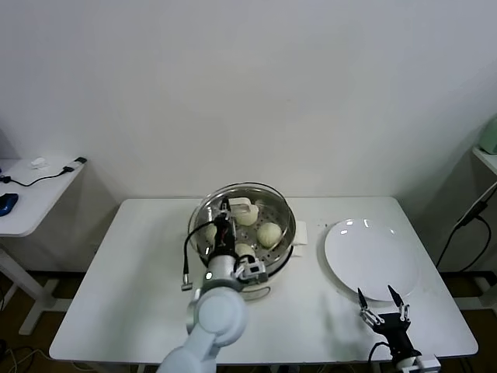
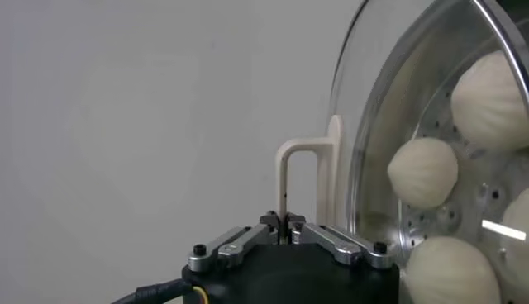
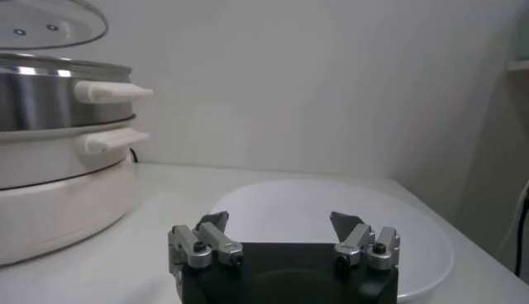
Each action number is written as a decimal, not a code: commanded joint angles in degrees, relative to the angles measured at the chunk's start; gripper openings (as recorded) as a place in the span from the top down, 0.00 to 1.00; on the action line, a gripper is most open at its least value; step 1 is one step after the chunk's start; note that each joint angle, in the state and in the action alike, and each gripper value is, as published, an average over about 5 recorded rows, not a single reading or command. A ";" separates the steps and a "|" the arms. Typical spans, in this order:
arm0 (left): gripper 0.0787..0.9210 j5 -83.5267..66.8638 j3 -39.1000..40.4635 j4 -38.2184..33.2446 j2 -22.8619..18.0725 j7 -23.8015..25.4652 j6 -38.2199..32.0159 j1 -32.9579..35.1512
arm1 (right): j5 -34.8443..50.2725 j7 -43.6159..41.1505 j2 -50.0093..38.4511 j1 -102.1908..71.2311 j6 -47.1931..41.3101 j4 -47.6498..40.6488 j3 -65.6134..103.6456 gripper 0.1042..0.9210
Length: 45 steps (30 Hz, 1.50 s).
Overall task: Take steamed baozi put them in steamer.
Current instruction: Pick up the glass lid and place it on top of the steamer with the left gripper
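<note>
The steel steamer (image 1: 289, 225) stands on its white base at the table's back middle. Several cream baozi (image 1: 269, 234) lie inside it; the left wrist view shows them through glass (image 2: 423, 171). My left gripper (image 1: 226, 213) is shut on the white loop handle (image 2: 296, 162) of the glass lid (image 1: 264, 190), which hangs just above the steamer. In the right wrist view the lid (image 3: 50, 21) floats apart from the steel wall (image 3: 41, 99). My right gripper (image 1: 382, 299) stands open and empty at the near edge of the white plate (image 1: 371, 256).
The white plate (image 3: 331, 211) lies bare to the right of the steamer. A side table (image 1: 31, 194) with a blue mouse and cables stands at far left. A black cable (image 1: 466, 225) hangs beside the table's right edge.
</note>
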 commanded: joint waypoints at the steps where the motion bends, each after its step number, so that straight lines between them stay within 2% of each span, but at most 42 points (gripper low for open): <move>1: 0.93 5.28 1.82 4.17 -5.11 -0.23 0.59 -0.90 | -0.14 0.08 0.13 -0.05 0.29 -0.07 0.03 0.12; 6: 0.93 7.12 1.18 6.53 -6.77 -2.13 -0.01 -0.52 | -0.14 0.11 0.20 -0.11 0.74 -0.20 0.07 0.12; 15: 0.93 8.22 0.16 9.66 -6.99 -4.11 -0.76 -0.75 | -0.12 0.18 0.19 -0.11 1.60 -0.77 0.02 0.12; 45: 0.93 11.61 -1.06 11.65 -6.25 -7.14 -1.94 1.42 | -1.99 0.05 0.83 -0.14 4.07 -1.59 -0.09 0.12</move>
